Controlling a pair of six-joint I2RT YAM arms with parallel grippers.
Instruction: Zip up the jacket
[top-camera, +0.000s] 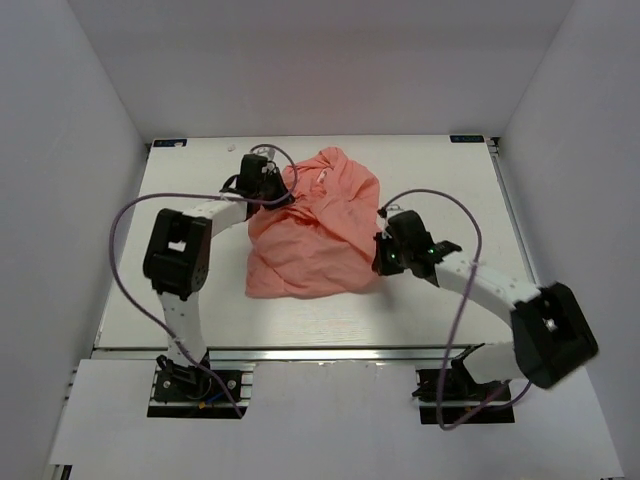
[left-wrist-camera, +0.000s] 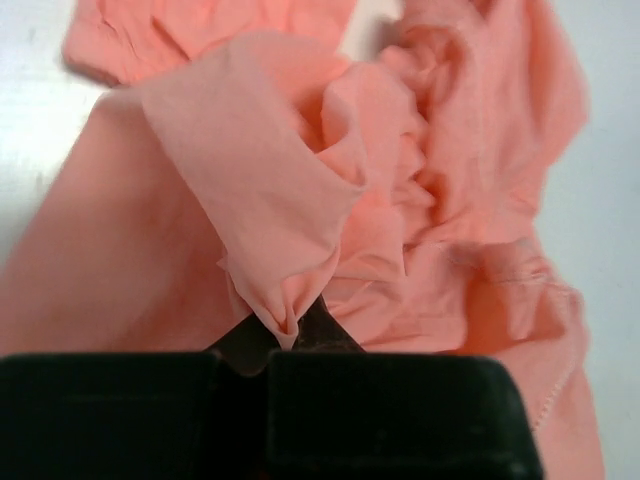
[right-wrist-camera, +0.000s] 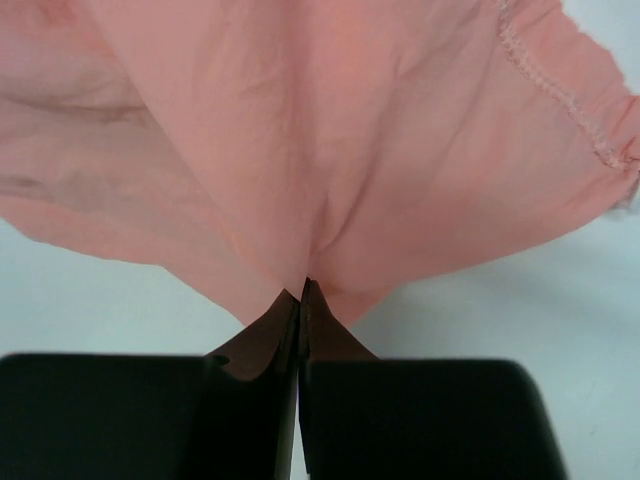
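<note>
The salmon-pink jacket (top-camera: 315, 225) lies crumpled in a heap in the middle of the white table; its zipper does not show. My left gripper (top-camera: 287, 196) is at the heap's upper left edge, shut on a bunched fold of the jacket (left-wrist-camera: 270, 200) that is pinched between the fingertips (left-wrist-camera: 325, 325). My right gripper (top-camera: 379, 252) is at the heap's right edge, jaws pressed together on a thin edge of the fabric (right-wrist-camera: 300, 150). A stitched hem (right-wrist-camera: 560, 90) runs along the upper right of the right wrist view.
White table (top-camera: 200, 300) inside a white-walled enclosure. Purple cables (top-camera: 120, 230) loop off both arms. A metal rail (top-camera: 320, 352) runs along the table's near edge, by the arm bases.
</note>
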